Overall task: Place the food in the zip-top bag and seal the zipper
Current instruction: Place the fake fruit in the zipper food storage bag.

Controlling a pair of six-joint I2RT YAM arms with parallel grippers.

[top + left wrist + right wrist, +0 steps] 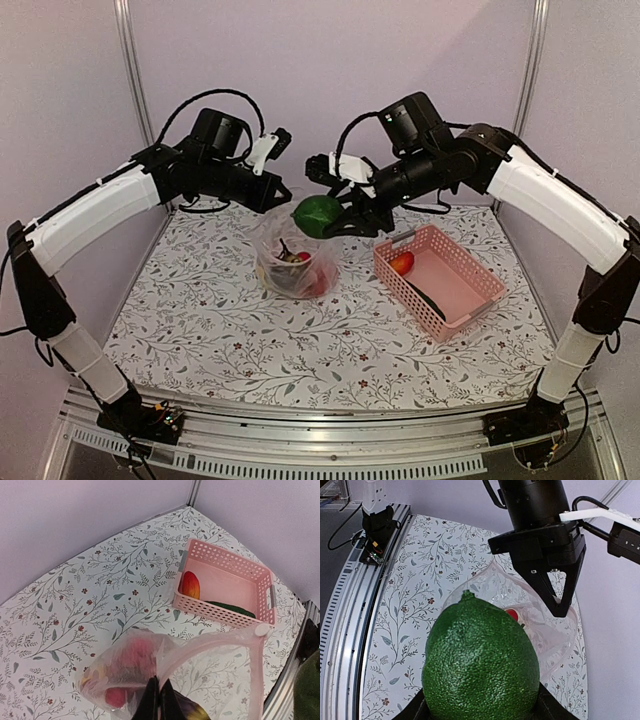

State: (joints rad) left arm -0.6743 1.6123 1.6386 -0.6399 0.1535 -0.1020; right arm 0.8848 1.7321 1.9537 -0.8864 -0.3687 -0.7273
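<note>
The clear zip-top bag (pixel 292 262) stands open mid-table with several red, yellow and dark food pieces inside; it also shows in the left wrist view (pixel 130 665). My left gripper (pixel 278 203) is shut on the bag's mouth edge with the zipper strip (pixel 210 642), holding it up. My right gripper (pixel 340 218) is shut on a bumpy green round fruit (pixel 318 213), large in the right wrist view (pixel 481 662), and holds it just above the bag's mouth (pixel 530 610). A red-orange fruit (pixel 402 263) and a long green cucumber (pixel 428 300) lie in the pink basket.
The pink slatted basket (pixel 470 262) stands to the right of the bag; it also shows in the left wrist view (pixel 260 575). The floral tablecloth (pixel 220 330) covers the table. Purple walls close in the back and sides.
</note>
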